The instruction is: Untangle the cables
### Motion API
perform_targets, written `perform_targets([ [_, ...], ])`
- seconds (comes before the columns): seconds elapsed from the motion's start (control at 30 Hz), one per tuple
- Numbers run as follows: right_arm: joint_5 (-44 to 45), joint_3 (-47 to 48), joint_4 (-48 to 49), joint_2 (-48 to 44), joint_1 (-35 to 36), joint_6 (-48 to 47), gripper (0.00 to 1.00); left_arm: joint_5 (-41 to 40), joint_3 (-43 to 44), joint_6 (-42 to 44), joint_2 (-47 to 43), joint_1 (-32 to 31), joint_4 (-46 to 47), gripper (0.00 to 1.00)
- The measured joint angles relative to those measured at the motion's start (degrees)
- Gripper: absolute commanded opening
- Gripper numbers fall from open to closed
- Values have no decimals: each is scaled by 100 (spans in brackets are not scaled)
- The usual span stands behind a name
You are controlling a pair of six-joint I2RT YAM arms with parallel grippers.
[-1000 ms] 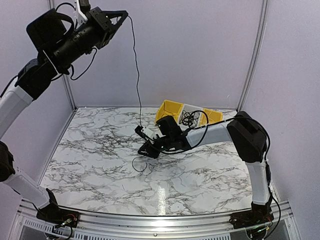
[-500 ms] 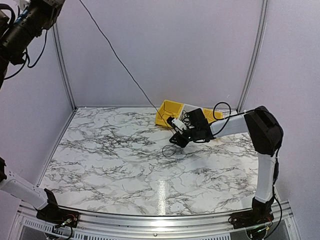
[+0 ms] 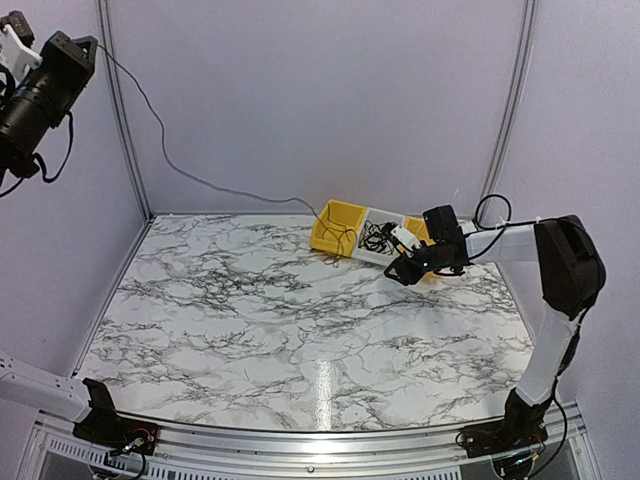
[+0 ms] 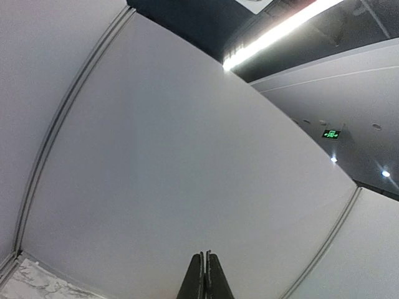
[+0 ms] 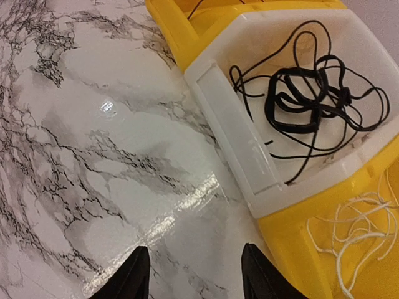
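From above, a white-and-grey marbled tabletop (image 3: 250,310) carries a yellow plastic tray with a white middle compartment (image 3: 345,206) at its far edge, towards the far right corner. A tangle of thin black cables (image 3: 376,237) lies in that white compartment. One long thin black strand (image 3: 200,182) rises from the tray's left yellow compartment to the left pincer (image 3: 82,50), held high beyond the far left corner. The right pincer (image 3: 400,266) hangs low at the tray's near side. The left wrist view shows the left pincer (image 4: 204,274) pinched closed, facing a pale wall panel (image 4: 187,156); the strand is too thin to see here. In the right wrist view, the right pincer (image 5: 194,274) is spread wide and empty above the tabletop (image 5: 93,156) beside the tray (image 5: 230,131); the tangle (image 5: 312,93) fills the white compartment, with thin white cords (image 5: 358,233) in the neighbouring yellow one.
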Motion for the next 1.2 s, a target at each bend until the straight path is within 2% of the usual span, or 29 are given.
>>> perform_targets([
  [0.23,-358,-247,-584,-713,-428,-501,37,-848,-1742,-407,-483,0,-509,0],
  [0.43,-920,-323,-1145,-1036,-297,-1097,35,-804,-3777,-1856,-1165,0,-1429,0],
  [0.57,-1075,-243,-1379,-1084,267,-1451,35,-682,-4712,-2791,-1665,0,-1829,0],
  [0.7,-1174,24,-1469,-988,981,-1628,35,-529,-5021,-3381,-1976,0,-2087,0],
  [0.73,-1196,103,-1469,-949,1158,-1648,35,-472,-5025,-3480,-2009,0,-2127,4],
  [0.8,-1239,254,-1471,-868,1436,-1661,35,-352,-5025,-3637,-2039,0,-2223,6],
  [0.87,-1300,442,-1467,-752,1670,-1648,35,-214,-5049,-3775,-2041,0,-2339,0],
  [1.07,-1427,911,-1467,-407,1886,-1508,35,79,-5141,-3969,-1744,0,-2586,0],
  [1.2,-1569,1235,-1502,-284,1941,-1346,41,258,-5038,-3740,-1233,0,-2546,0],
])
